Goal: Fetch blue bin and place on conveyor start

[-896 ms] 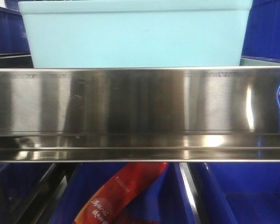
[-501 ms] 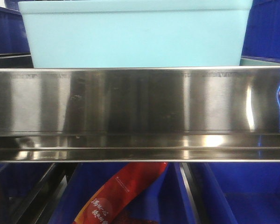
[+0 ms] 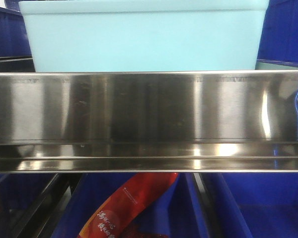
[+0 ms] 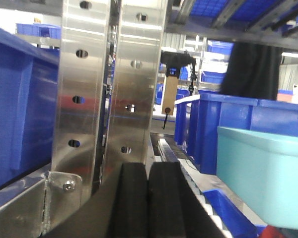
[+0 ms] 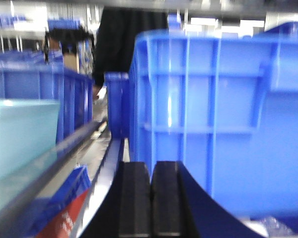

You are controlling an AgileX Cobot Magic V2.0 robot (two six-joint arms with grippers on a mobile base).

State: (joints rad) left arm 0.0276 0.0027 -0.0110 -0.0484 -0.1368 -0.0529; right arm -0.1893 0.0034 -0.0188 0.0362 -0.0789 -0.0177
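Observation:
The blue bin [image 3: 144, 37], a light aqua plain-walled tub, stands on a shelf behind a shiny steel rail [image 3: 149, 106] in the front view. It shows at the right of the left wrist view [image 4: 263, 173] and at the left edge of the right wrist view [image 5: 20, 139]. My left gripper [image 4: 148, 171] is shut and empty, left of the bin, beside a steel upright [image 4: 84, 89]. My right gripper [image 5: 151, 171] is shut and empty, right of the bin, in front of a bright blue ribbed crate [image 5: 213, 114]. The conveyor start is out of view.
Blue crates [image 4: 228, 124] stand behind and beside the bin. Below the rail sits a lower blue crate [image 3: 258, 208] and a red packet [image 3: 129, 208]. A person in black [image 5: 124, 39] stands far behind the shelf.
The front view has barely shifted; the bin and rail stay in place.

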